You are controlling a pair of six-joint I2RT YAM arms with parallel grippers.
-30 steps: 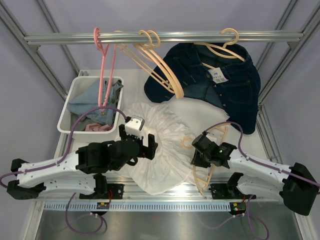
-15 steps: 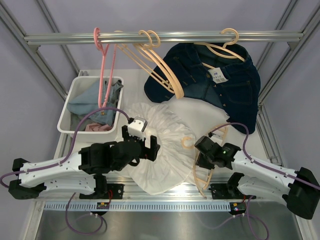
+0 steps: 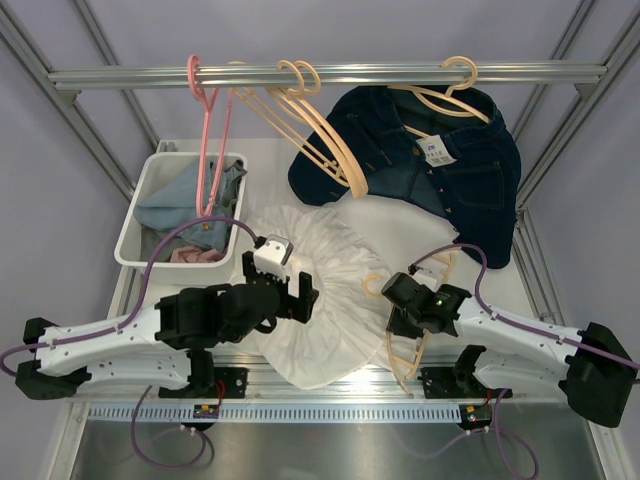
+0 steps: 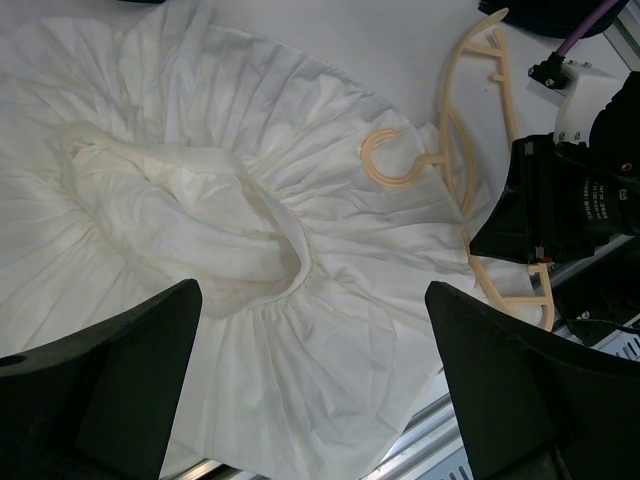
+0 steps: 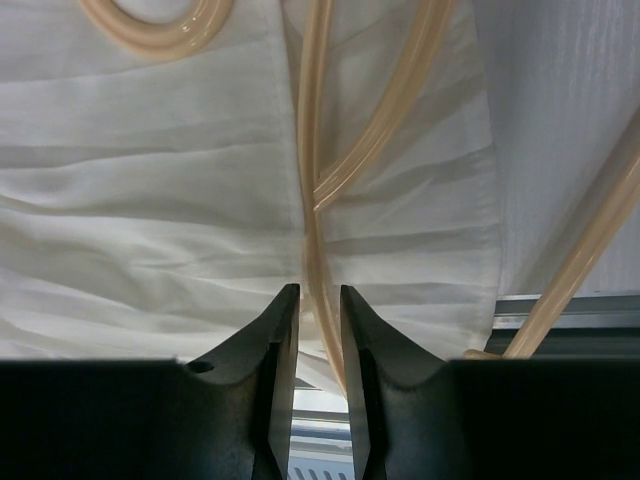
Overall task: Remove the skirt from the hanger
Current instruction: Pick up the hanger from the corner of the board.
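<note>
White pleated cloth: the skirt [image 3: 335,300] lies spread flat at the centre of the table [image 3: 420,235]. The left wrist view shows its gathered waistband [image 4: 255,235] in the middle of the fabric [image 4: 300,110], apart from the hanger.

The hanger [image 3: 405,350], peach plastic, lies at the skirt's 3 o'clock edge. Its hook [image 4: 392,167] and part of one arm rest on the hem, and the rest lies on the bare table toward 5 o'clock.

The right gripper [image 3: 400,300] is down at the hanger. In its wrist view the fingers [image 5: 280,320] are drawn close together, with a thin hanger bar [image 5: 312,200] running into the narrow gap between them. It is not yet clamped on that bar, with skirt fabric [image 5: 150,200] beneath.

The left gripper [image 3: 275,278] sits over the skirt's 9 o'clock side. Its fingers [image 4: 110,380] are spread wide apart and nothing is held between them.

Other items noted:
- A white bin [image 3: 135,240] of clothes stands at 10 o'clock.
- A rail [image 3: 330,73] runs across at 12 o'clock.
- A pink hanger [image 3: 205,120] and spare peach hangers [image 3: 325,135] hang from the rail.
- A denim jacket [image 3: 440,175] hangs on its own hanger at 1 o'clock, its hem reaching the table.
</note>
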